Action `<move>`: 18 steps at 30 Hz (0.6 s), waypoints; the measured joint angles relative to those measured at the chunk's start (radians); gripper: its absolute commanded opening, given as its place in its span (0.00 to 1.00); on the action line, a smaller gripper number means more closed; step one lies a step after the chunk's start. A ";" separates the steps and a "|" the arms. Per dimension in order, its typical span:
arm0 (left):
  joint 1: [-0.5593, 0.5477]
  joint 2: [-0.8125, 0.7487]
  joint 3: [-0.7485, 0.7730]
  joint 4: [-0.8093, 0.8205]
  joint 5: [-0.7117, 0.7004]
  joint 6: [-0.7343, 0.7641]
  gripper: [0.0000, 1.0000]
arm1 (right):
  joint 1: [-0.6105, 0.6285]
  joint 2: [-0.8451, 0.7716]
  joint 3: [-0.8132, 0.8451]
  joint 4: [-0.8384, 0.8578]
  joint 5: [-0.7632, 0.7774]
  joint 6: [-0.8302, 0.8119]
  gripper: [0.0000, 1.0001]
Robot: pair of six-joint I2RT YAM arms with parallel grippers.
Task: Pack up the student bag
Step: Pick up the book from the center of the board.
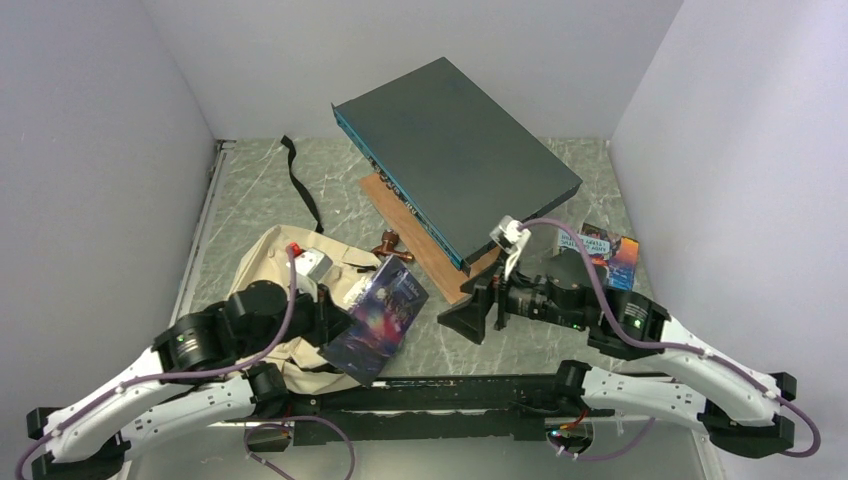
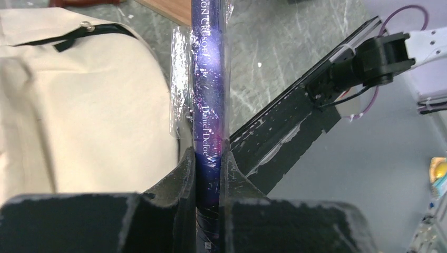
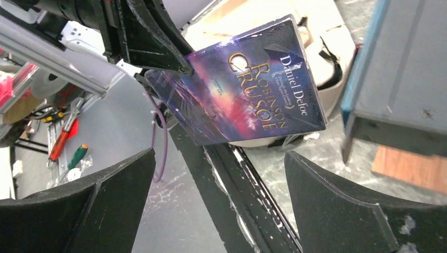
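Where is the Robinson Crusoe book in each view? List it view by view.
Top external: book centre-left, at the student bag's right edge.
Left wrist: spine upright at centre, in the left gripper.
Right wrist: front cover upper centre.
Shared landmark: the student bag beside it.

Plain pale walls [image 1: 300, 60] stand left of the left tool [image 1: 340, 325], right of the right tool [image 1: 462, 310] and far ahead of both, enclosing a grey marbled counter [image 1: 260, 170] with white veins, under soft, even light.
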 measured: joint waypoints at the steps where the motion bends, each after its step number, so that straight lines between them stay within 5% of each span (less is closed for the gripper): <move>1: 0.000 -0.006 0.021 -0.029 -0.006 0.010 0.00 | 0.000 0.020 0.006 0.016 -0.014 -0.005 0.96; 18: 0.000 0.060 0.571 -0.416 -0.051 0.383 0.00 | -0.079 0.446 0.359 0.084 -0.145 -0.239 0.99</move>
